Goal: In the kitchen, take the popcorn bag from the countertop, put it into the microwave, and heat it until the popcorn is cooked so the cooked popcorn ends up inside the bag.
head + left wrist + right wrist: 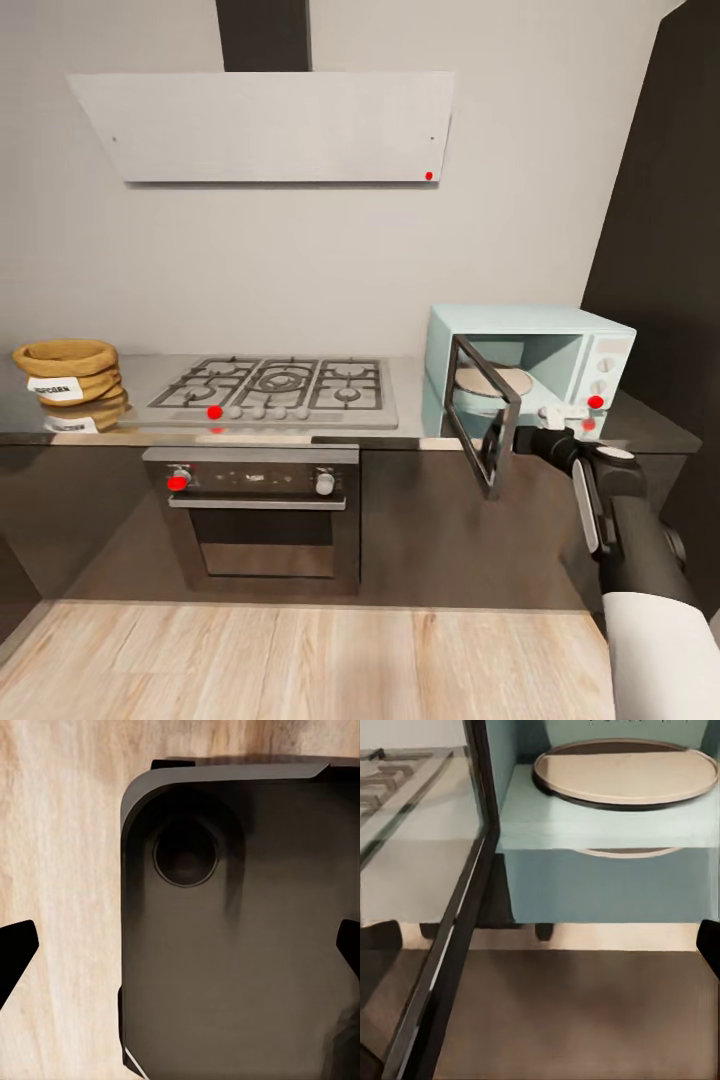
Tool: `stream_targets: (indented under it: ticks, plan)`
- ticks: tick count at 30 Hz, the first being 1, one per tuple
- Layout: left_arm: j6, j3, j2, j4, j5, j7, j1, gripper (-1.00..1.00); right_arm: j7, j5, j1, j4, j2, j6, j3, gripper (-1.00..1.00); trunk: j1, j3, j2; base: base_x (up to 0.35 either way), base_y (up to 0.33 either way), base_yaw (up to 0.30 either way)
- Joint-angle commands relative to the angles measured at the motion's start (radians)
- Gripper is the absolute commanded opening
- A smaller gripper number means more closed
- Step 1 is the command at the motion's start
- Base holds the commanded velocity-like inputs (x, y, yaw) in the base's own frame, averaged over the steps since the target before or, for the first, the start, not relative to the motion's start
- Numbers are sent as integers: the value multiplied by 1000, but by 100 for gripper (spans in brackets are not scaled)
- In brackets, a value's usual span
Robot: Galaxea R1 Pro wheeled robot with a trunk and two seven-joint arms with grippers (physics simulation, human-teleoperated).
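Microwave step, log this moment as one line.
microwave door open | popcorn bag on countertop | right gripper at door

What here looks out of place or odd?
Nothing is spilled or broken. The microwave door hangs open with only the turntable inside, and the popcorn bag sits upright at the far end of the countertop.
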Motion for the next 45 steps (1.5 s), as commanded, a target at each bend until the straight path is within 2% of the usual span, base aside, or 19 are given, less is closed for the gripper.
stream_targets:
  ticks: [1, 3, 6, 8, 9, 12, 13, 15, 19, 20, 21, 23, 24, 26, 28, 34, 37, 40, 45]
  plan:
    - [-3, 0, 0, 0, 3, 1, -1, 100, 12, -18, -1, -1, -12, 10, 83, 100, 0, -1, -1, 0, 13, 0]
    - [-3, 0, 0, 0, 3, 1, -1, 100, 8, -17, -1, -1, -43, 10, 41, 100, 0, -1, -1, 0, 5, 0]
    - [-3, 2, 1, 0, 3, 1, -1, 100, 1, 4, -1, 20, -128, 10, -31, 100, 0, -1, -1, 0, 1, 0]
    - [-3, 2, 1, 0, 3, 1, -1, 100, 1, 21, -1, 57, -170, 10, -72, 100, 0, -1, -1, 0, 0, 0]
    - [-3, 2, 1, 0, 3, 1, -1, 100, 1, 30, -1, 90, -180, 11, -81, 100, 0, -1, -1, 0, 0, 0]
    - [-3, 3, 1, 0, 3, 1, 0, 100, 1, 71, -1, 326, -199, 5, -97, 100, 0, -1, -1, 0, 0, 0]
    - [-3, 3, 0, 0, 4, 1, -1, 100, -2, 83, -1, 495, -205, -6, -97, 100, 0, -1, -1, 0, 0, 0]
    - [-3, 4, 0, 0, 4, 1, 0, 100, -6, 115, -1, 738, -207, -53, -91, 100, 0, -1, -1, 0, 0, 0]
    - [-3, 4, 0, 0, 4, 1, -1, 100, -11, 204, -1, 1016, -194, -163, -86, 100, 0, -1, -1, 0, 0, 0]
    - [-3, 4, 0, 0, 4, 1, 0, 100, -20, 248, -1, 1149, -185, -208, -86, 100, 0, -1, -1, 0, 0, 0]
    - [-3, 4, 0, 1, 4, 1, 0, 100, -26, 267, -1, 1216, -174, -238, -86, 100, 0, -1, -1, 0, 0, 0]
    - [-3, 4, 0, 1, 4, 1, -1, 100, -48, 312, 30, 1314, -124, -332, -85, 100, 0, -1, -1, 0, 0, 0]
    - [-3, 4, 0, 0, 4, 1, -1, 100, -62, 323, 66, 1326, -105, -353, -85, 100, 0, -1, -1, 0, 0, 0]
    - [-3, 4, 0, 1, 4, 1, -1, 100, -120, 351, 221, 1342, -46, -418, -85, 100, 0, -1, -1, 0, 0, 0]
    - [-3, 4, 1, 0, 4, 1, -1, 100, -140, 356, 284, 1345, -25, -482, -85, 100, 0, -1, -1, 0, 0, 0]
    - [-3, -5, 3, 2, -4, -1, -1, 100, -155, 353, 334, 1347, -17, -529, -87, 100, 0, -1, -1, 0, 0, 0]
    - [-3, -7, 14, 1, -7, -1, 0, 100, -209, 352, 345, 1347, -11, -524, -87, 100, 0, -1, -1, 0, 0, 0]
    - [-3, -8, 17, 2, -8, -1, -1, 100, -284, 350, 386, 1347, 19, -540, -87, 100, 0, 0, -1, 0, 0, 56]
    - [-3, -10, 16, 2, -7, -1, -1, 100, -312, 352, 402, 1347, 25, -603, -87, 100, 0, 3, -1, 0, 0, 220]
